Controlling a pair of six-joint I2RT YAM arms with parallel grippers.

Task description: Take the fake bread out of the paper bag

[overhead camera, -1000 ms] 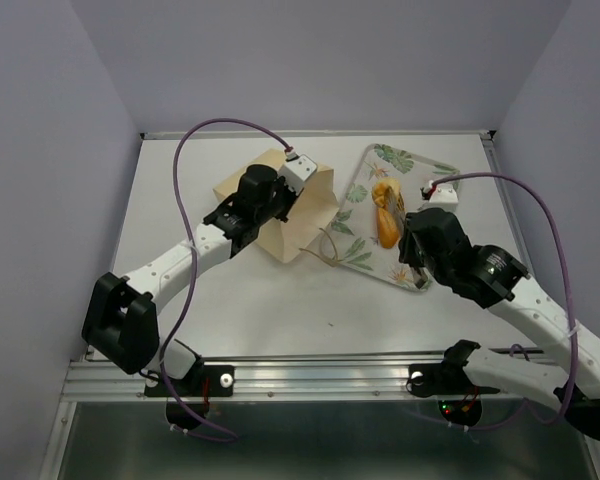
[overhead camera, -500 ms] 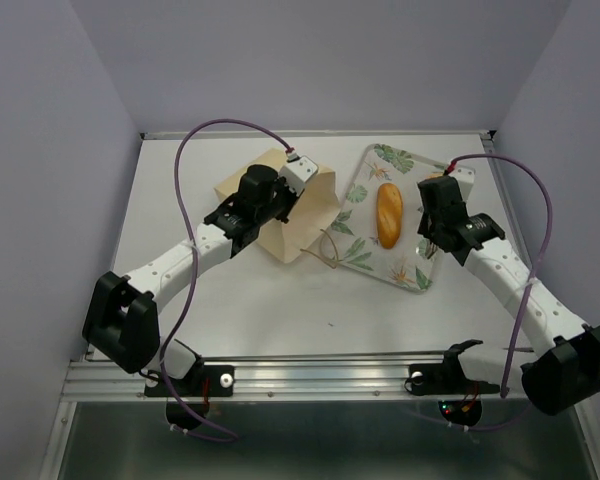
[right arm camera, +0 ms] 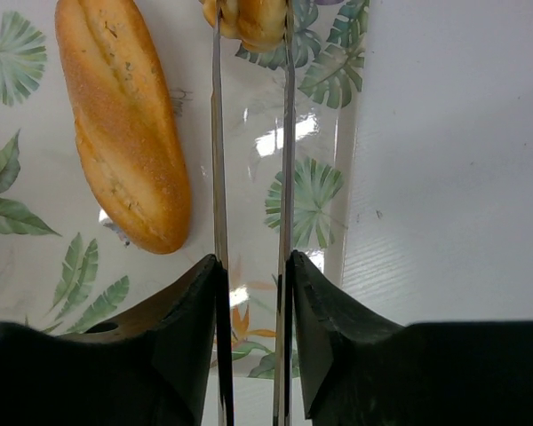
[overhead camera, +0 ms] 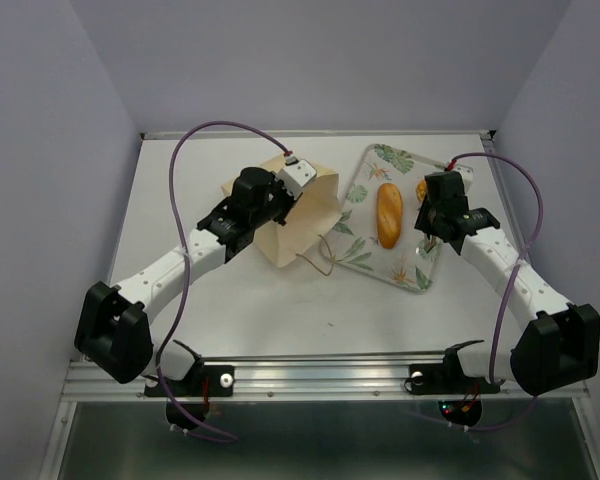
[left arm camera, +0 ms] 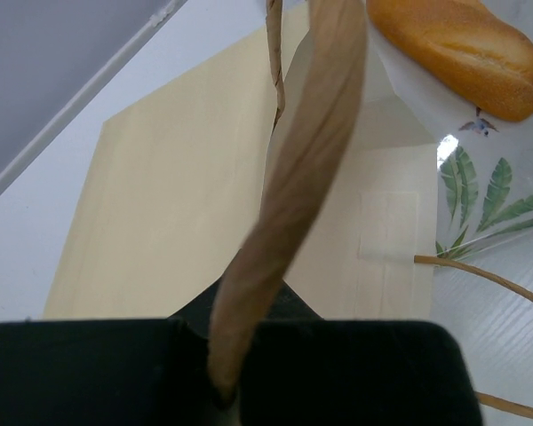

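Observation:
The pale-tan paper bag [overhead camera: 305, 215] lies on its side left of centre, mouth toward the tray. My left gripper [overhead camera: 280, 200] is shut on a twisted handle of the bag, which runs up from between the jaws. The long golden loaf [overhead camera: 388, 215] lies on the floral tray [overhead camera: 412, 275]; it also shows in the right wrist view [right arm camera: 123, 124] and the left wrist view [left arm camera: 462, 49]. My right gripper [overhead camera: 423, 192] hangs over the tray's right side, holding thin metal tongs with their tips at a small yellow-orange roll [right arm camera: 249, 18]. Other bread pieces are hidden.
One of the bag's brown cord handles [overhead camera: 325, 250] trails on the table between bag and tray, and it shows in the left wrist view [left arm camera: 480, 271]. The tray's right rim [right arm camera: 342, 177] borders bare white table. Purple cables arch over both arms.
My right arm has swung from over the loaf to the tray's right side and dropped lower, carrying the small roll. The left gripper and bag shifted slightly.

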